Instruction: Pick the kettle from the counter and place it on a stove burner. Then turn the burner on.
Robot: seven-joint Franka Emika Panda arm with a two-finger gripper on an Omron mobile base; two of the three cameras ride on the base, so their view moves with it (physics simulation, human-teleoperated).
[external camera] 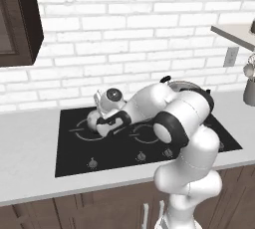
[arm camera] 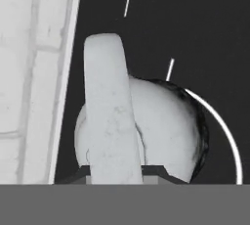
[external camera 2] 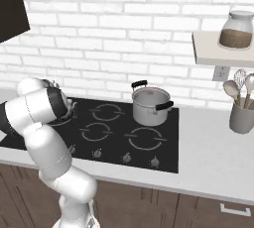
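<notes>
The kettle (arm camera: 161,131) is seen held by its arched handle (arm camera: 110,111), the gripper (arm camera: 115,172) clamped on it, directly over a burner (arm camera: 219,131) ring on the black cooktop (external camera: 74,161), near the brick wall (external camera: 124,34).

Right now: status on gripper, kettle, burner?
Gripper shut on kettle handle. Kettle over black cooktop glass, over a burner ring; whether it has touched down, cannot tell. Steel pot sits well clear on another burner.
</notes>
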